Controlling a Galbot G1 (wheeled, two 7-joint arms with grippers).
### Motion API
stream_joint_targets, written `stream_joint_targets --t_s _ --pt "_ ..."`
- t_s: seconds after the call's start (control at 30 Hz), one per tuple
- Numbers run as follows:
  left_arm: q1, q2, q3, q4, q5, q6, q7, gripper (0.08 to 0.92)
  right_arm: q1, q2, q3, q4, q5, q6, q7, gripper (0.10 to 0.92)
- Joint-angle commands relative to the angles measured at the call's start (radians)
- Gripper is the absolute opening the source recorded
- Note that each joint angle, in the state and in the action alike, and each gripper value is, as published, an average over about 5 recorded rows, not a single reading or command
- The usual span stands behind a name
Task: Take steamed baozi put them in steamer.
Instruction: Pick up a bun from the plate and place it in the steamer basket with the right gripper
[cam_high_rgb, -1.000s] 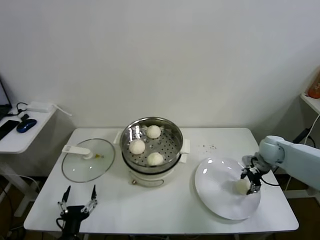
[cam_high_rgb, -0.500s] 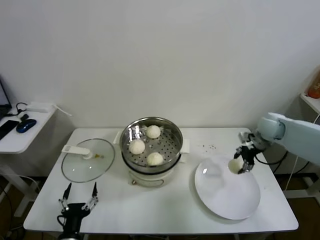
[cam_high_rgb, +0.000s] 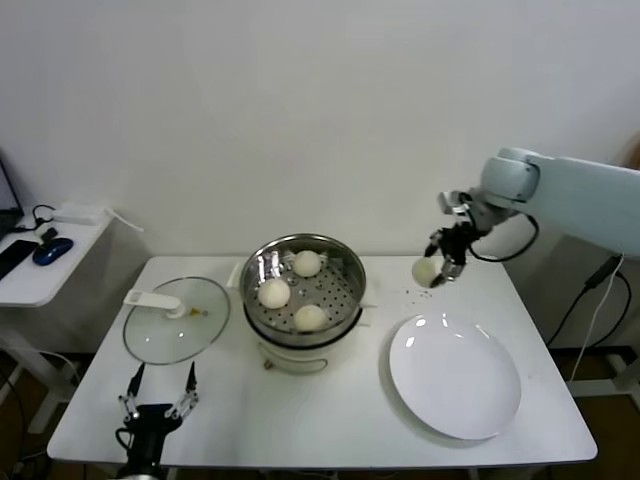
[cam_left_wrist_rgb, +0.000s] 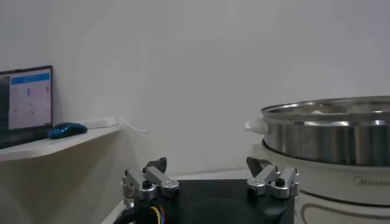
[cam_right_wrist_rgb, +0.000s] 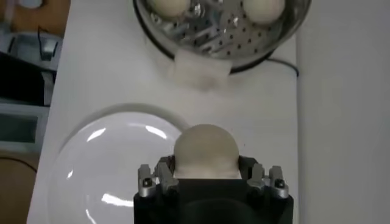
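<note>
The steel steamer (cam_high_rgb: 345, 292) stands on its white pot base at the table's middle and holds three off-white baozi (cam_high_rgb: 274, 293). My right gripper (cam_high_rgb: 438, 268) is shut on a fourth baozi (cam_high_rgb: 425, 271) and holds it in the air to the right of the steamer, above the table's back part. In the right wrist view the baozi (cam_right_wrist_rgb: 206, 151) sits between the fingers (cam_right_wrist_rgb: 163, 173), with the steamer (cam_right_wrist_rgb: 219, 36) beyond it. My left gripper (cam_high_rgb: 157, 400) is open and empty at the front left edge of the table.
An empty round white plate (cam_high_rgb: 455, 375) lies at the right front. The glass lid (cam_high_rgb: 177, 320) with a white handle lies left of the steamer. A side table with a blue mouse (cam_high_rgb: 52, 250) stands at the far left.
My right gripper has lifted the baozi off the white plate and carried it up and to the left toward the steamer. The plate is now empty. The left arm has barely moved.
</note>
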Motion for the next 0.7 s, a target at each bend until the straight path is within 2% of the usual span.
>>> stream_joint_targets --t_s 0.03,0.4,0.7 --pt "0.000 0.000 0.000 -0.004 -0.002 0.000 0.000 0.823 0.079 0.245 -0.030 -0.034 0.158 -0.009 0.009 0.670" --pt "0.001 -0.001 -0.003 -0.005 -0.002 0.000 -0.001 0.823 -0.039 0.428 0.025 -0.154 0.143 -0.016 0.018 0.670" --pt "0.004 -0.002 -0.009 -0.001 -0.005 -0.004 -0.001 0.823 -0.135 0.468 0.047 -0.269 0.066 -0.014 0.014 0.670"
